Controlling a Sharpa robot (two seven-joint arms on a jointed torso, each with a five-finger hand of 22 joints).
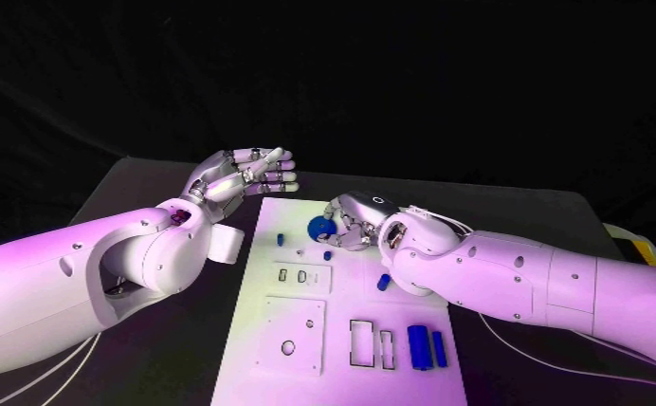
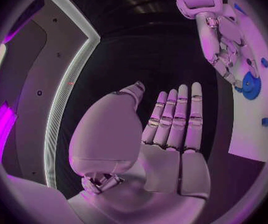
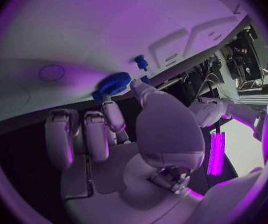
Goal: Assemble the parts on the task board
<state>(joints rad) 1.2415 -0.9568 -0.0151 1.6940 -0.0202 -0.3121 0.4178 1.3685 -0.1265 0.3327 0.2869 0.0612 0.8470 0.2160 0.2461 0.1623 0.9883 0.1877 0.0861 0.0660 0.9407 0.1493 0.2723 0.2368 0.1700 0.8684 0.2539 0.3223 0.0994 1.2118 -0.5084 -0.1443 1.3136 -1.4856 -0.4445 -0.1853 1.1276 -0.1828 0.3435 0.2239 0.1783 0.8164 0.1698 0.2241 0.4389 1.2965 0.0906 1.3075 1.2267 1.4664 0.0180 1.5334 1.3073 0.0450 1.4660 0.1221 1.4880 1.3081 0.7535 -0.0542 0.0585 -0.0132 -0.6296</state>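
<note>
Head view: five blue cylinders, one gear.

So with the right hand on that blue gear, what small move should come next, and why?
Probably set the round blue toothed gear down on the white task board: the right hand pinches it at the board's far end, while the left hand is open, off the board.

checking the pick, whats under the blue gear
The task board lies under the gear, which the right hand pinches. It does not touch.
</note>
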